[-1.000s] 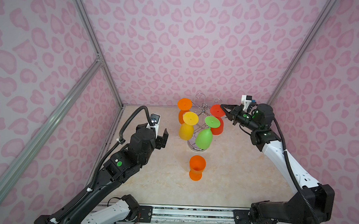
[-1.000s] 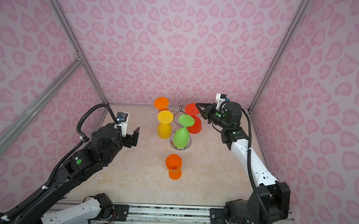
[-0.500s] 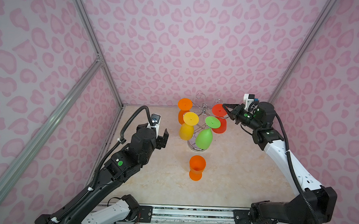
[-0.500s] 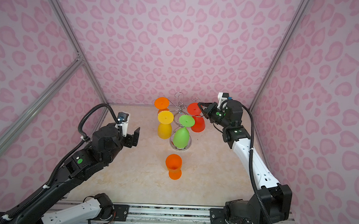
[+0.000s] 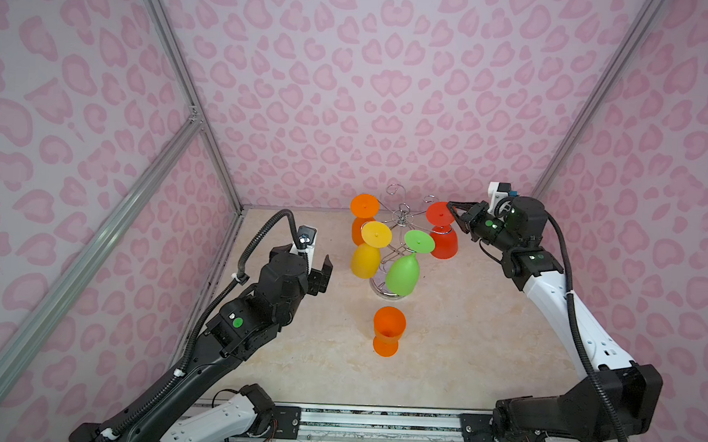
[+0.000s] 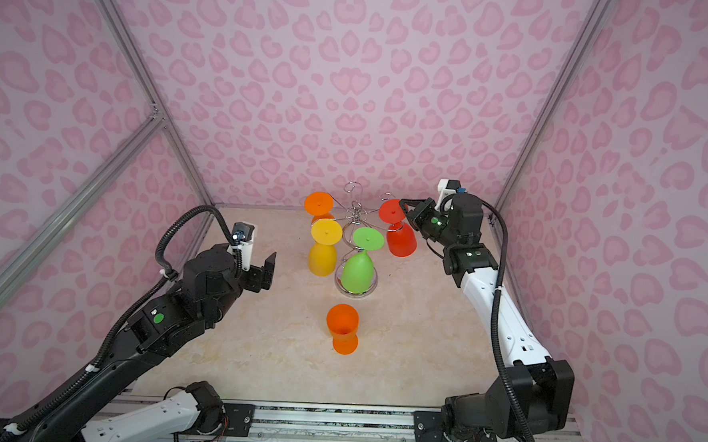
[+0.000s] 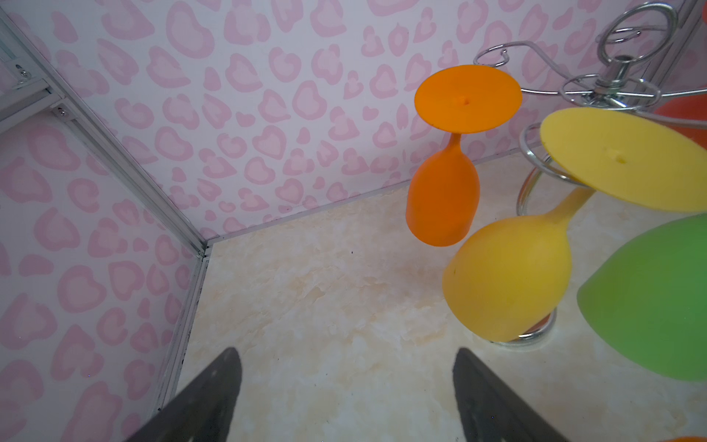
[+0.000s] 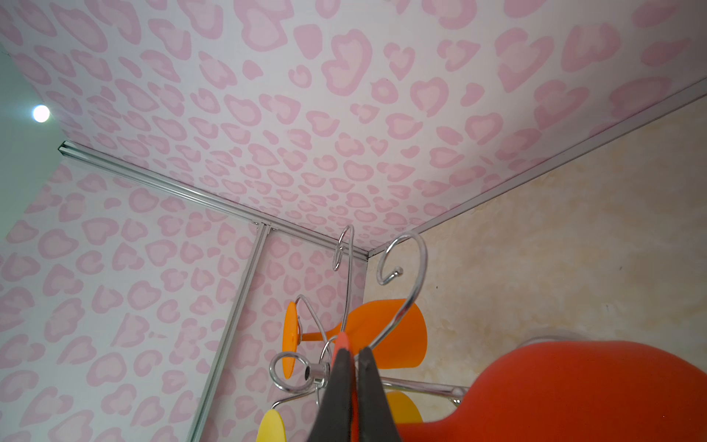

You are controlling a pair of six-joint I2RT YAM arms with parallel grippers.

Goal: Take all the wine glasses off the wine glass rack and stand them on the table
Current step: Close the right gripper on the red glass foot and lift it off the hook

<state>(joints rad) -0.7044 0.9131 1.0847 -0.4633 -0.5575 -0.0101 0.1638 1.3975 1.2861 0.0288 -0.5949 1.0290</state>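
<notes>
Red glass [image 5: 444,243] — farther from rack [image 5: 403,220]

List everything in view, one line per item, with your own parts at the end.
wine glass rack: one, shiny chrome wire, standing at the back middle of the table
orange wine glass: one, orange, hanging upside down on the rack's back left arm
yellow wine glass: one, yellow, hanging on the front left arm
green wine glass: one, green, hanging at the front
red wine glass: one, red, hanging on the right side
standing glass: one, orange, upright on the table in front of the rack
table: one, beige marble
walls: pink heart print, all around
left gripper: black, open, left of the rack
right gripper: black, shut on the red wine glass's foot
</notes>
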